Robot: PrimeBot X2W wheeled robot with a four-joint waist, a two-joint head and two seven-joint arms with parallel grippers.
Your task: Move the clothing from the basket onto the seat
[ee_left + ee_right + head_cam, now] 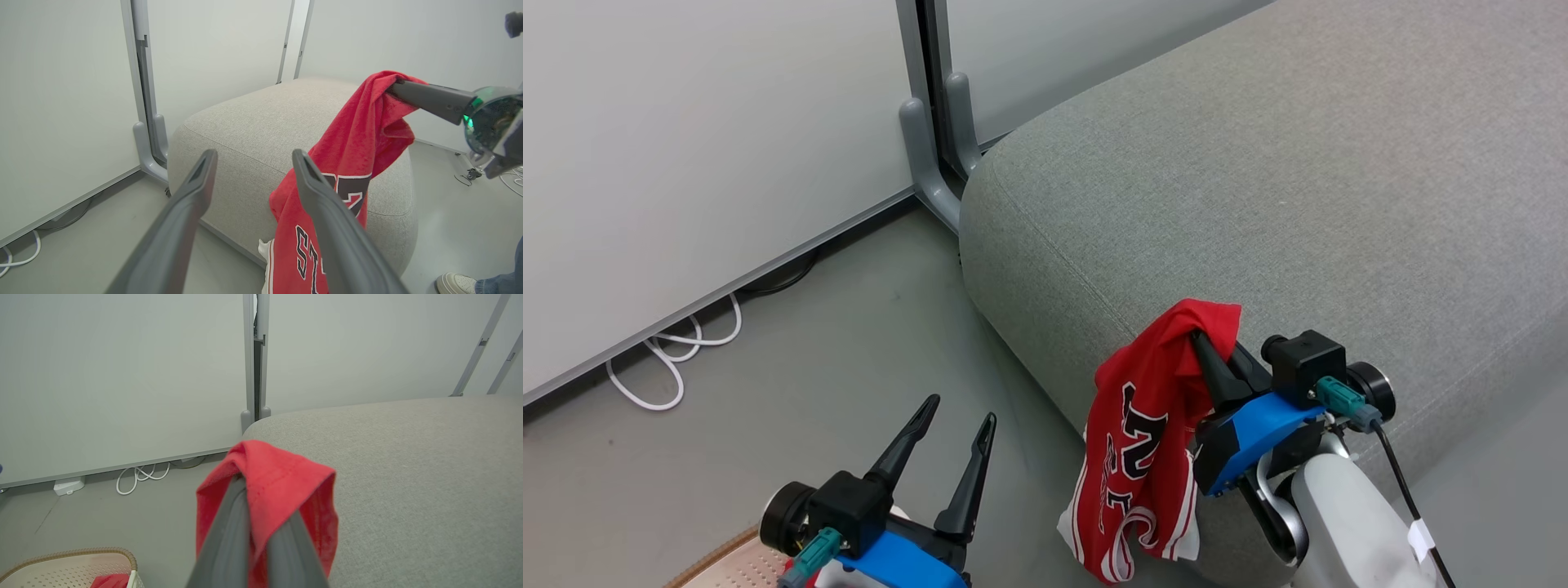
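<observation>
My right gripper (1202, 336) is shut on the top fold of a red jersey (1143, 441) with dark lettering and white striped edges. The jersey hangs down the front side of the light-grey seat (1258, 163), its lower end near the floor. In the right wrist view the red cloth (282, 486) drapes over the closed fingertips (235, 522), at the seat's (408, 477) rounded edge. My left gripper (961, 408) stands open over the floor, holding nothing; from its own view (254, 154) the jersey (359, 139) hangs just beyond. The basket (73, 552) sits low at the left with a red garment (108, 581) in it.
A grey partition post (931, 122) with a curved foot stands against the seat's far corner. White cables (678, 359) lie along the wall base. A person's shoe (455, 283) rests on the floor beyond the seat. The basket's rim (723, 555) peeks in beside my left arm.
</observation>
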